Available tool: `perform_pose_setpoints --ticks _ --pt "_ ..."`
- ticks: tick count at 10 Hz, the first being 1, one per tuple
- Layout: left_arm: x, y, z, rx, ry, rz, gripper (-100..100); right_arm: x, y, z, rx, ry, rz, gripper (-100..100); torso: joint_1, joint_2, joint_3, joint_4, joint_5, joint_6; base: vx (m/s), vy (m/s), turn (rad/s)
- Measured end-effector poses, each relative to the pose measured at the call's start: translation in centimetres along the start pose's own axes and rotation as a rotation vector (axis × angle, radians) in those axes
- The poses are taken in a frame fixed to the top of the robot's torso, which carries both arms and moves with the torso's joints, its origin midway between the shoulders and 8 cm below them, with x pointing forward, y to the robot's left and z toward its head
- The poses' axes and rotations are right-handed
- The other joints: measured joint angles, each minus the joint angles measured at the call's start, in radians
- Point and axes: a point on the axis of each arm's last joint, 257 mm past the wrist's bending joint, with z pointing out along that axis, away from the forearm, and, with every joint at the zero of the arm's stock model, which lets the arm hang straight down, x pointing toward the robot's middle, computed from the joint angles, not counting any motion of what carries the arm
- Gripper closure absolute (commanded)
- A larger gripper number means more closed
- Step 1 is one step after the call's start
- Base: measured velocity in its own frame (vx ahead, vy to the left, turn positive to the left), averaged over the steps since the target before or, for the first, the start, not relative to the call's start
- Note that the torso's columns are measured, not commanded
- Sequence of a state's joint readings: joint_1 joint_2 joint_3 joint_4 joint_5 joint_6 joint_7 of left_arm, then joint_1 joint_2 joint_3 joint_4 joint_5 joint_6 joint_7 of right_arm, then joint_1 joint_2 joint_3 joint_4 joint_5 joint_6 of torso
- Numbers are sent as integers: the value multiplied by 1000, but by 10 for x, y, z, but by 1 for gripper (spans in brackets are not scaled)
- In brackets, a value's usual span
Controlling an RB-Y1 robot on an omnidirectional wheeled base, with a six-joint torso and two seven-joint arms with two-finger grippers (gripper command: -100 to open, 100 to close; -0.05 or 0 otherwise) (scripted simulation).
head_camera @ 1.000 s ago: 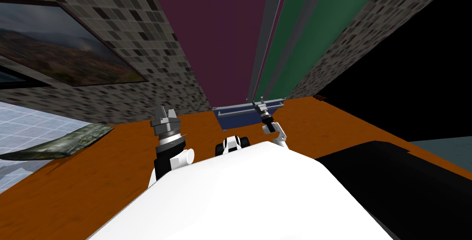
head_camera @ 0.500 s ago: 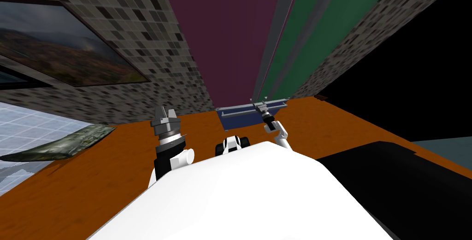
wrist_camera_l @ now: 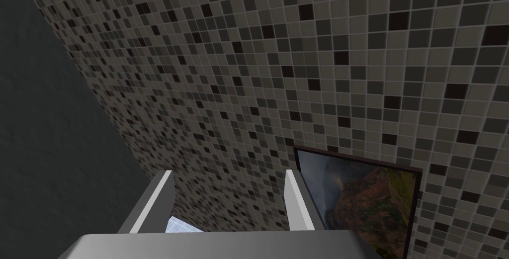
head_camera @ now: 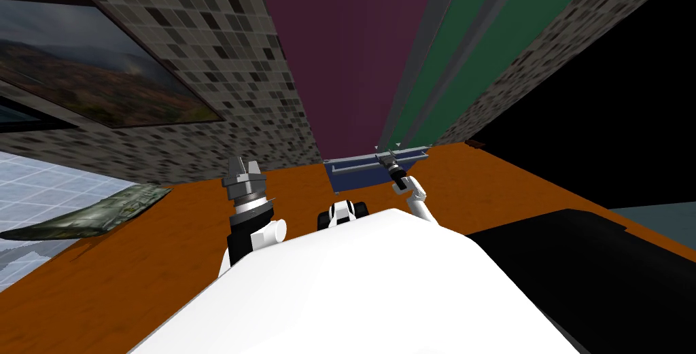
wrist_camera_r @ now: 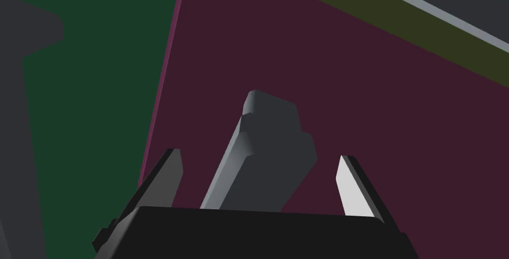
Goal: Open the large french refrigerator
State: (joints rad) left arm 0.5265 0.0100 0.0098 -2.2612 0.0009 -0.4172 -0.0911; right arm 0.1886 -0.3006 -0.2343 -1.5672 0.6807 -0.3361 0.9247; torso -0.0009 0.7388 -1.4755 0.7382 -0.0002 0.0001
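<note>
The refrigerator stands ahead with a maroon left door (head_camera: 346, 51), a green right door (head_camera: 489, 37) and a blue drawer (head_camera: 360, 173) at the bottom. A long grey handle (head_camera: 418, 58) runs along the maroon door's edge. My right gripper (head_camera: 389, 157) is at that handle's lower end, open. In the right wrist view the grey handle (wrist_camera_r: 268, 146) stands between the fingers of the right gripper (wrist_camera_r: 259, 156), with gaps on both sides. My left gripper (head_camera: 243, 166) is held up at the left, open and holding nothing, as its own view of the gripper (wrist_camera_l: 228, 174) confirms.
The floor (head_camera: 204, 234) is orange. A tiled wall (head_camera: 224, 37) with a framed picture (head_camera: 88, 71) lies to the left, and a grey-green mat (head_camera: 95, 210) lies on the floor there. To the right are a black area (head_camera: 612, 98) and a dark block (head_camera: 584, 261).
My head view has swung a little, so the refrigerator sits further right in the picture. The right gripper stays at the handle's lower end. The left arm has not moved.
</note>
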Motion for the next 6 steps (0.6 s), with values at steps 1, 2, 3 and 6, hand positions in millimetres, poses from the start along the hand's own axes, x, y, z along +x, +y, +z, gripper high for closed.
perform_pose_setpoints --ticks 1,2,3,6 --pt "0 0 0 0 0 0 0 9 -5 0 2 23 -50 -100 1 0 0 0 0 0 24 86 -5" --pt "0 0 0 0 0 0 0 17 -8 -1 3 43 -92 -100 1 0 0 0 0 0 8 38 -3" --pt "0 0 0 0 0 0 0 18 -9 -1 3 46 -98 -100 -1 0 0 0 0 0 2 9 1" --pt "0 0 0 0 0 0 0 17 -16 -2 27 51 -100 100 10 -1 0 0 2 0 -16 134 -115"
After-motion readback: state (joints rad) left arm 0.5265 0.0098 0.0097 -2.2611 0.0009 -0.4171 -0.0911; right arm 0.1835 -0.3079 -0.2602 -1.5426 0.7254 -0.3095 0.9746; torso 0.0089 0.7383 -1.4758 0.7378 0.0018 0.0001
